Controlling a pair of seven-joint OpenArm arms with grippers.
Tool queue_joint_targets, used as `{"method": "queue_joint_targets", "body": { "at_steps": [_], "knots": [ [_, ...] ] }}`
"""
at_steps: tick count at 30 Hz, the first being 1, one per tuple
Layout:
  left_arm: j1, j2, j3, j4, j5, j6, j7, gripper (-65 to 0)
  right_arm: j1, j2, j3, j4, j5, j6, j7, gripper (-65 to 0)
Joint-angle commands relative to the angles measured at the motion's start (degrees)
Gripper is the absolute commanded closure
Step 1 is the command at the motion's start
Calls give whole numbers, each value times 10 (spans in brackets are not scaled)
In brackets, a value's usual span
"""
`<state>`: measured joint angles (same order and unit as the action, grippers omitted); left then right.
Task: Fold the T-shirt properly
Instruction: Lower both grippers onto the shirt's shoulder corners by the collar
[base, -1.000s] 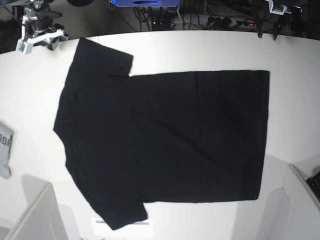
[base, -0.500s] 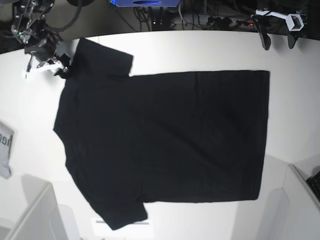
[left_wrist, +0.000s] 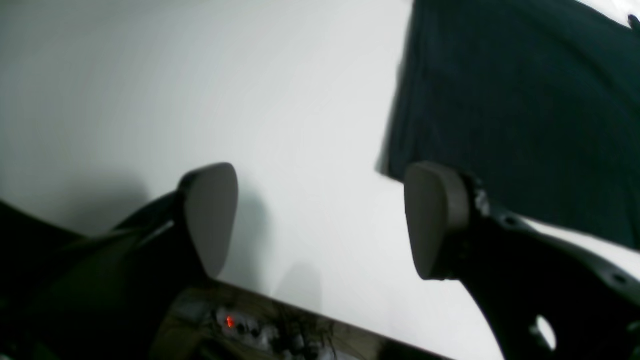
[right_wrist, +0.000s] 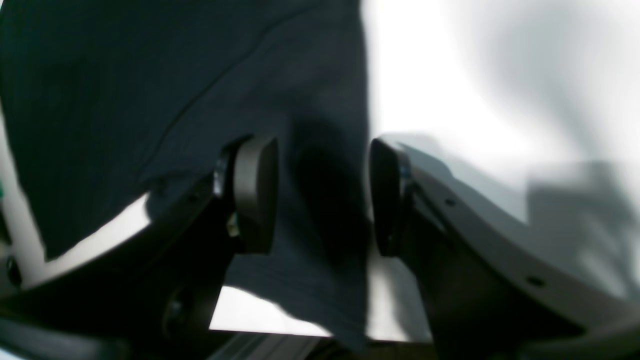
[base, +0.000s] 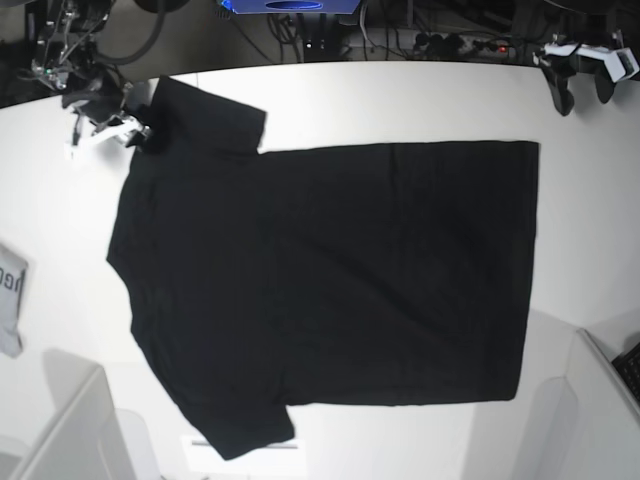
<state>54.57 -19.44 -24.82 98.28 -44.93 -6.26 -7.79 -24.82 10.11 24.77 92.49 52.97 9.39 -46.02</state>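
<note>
The black T-shirt (base: 330, 270) lies spread flat on the white table (base: 400, 100), plain side up, collar end to the left and hem to the right. My right gripper (base: 138, 133) is at the back left sleeve. In the right wrist view its jaws (right_wrist: 322, 195) stand apart with the sleeve's edge (right_wrist: 330, 150) lying between them, not pinched. My left gripper (base: 583, 97) hovers at the table's back right edge, beyond the hem corner. Its jaws (left_wrist: 320, 220) stand wide open over bare table, and the T-shirt's corner (left_wrist: 500, 100) is just to their front left.
A small grey cloth with dark lettering (base: 8, 300) lies at the left edge. White bins stand at the front left (base: 70, 430) and front right (base: 600, 400). Cables and a power strip (base: 450, 45) run behind the table.
My right gripper moved right from the back left corner onto the sleeve edge. My left gripper came down and to the right over the back right edge, and its jaws opened wider.
</note>
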Motion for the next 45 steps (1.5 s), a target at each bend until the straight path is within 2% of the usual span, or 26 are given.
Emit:
{"method": "queue_joint_targets", "body": {
  "at_steps": [1,4,9,11,13,14,15,28,31,45],
  "knots": [
    [-6,-3,-5,8,-2,-4,7,-494,-11,2,-7,-2,-10,-5,-15,-276],
    [-38,1,-12,8,-2,-4,61,-494,-12,2,-13,-2,-10,-5,-13,-276],
    [-83,18,-12,8,-3,-5,115,-494,-12,4,-14,-3,-10,-5,-17,-267],
    [-97,23,-12,8,-3,-5,136,-494,-12,4,-14,-8,-10,-5,-18,-203],
    [-107,31,-12,8,-3,-5,154,-494,-10,5,-13,-22,-10,-2,-18,-101],
    [-113,34,-12,8,-3,-5,161,-494,-9,6,-13,-30,-10,-2,-18,-29],
    [-118,37,-12,8,-3,-5,168,-494,-8,6,-13,-43,-9,-2,-18,0],
    [-200,72,-13,-16,-4,-5,269,-494,0,7,-13,-70,-10,-1,-18,0],
    [-221,73,-13,-43,-4,-5,293,-494,0,17,-13,-70,-9,-1,-18,0],
    [-260,80,-6,-87,-5,-5,299,-492,0,20,-12,-69,-9,-1,-18,0]
  ]
}}
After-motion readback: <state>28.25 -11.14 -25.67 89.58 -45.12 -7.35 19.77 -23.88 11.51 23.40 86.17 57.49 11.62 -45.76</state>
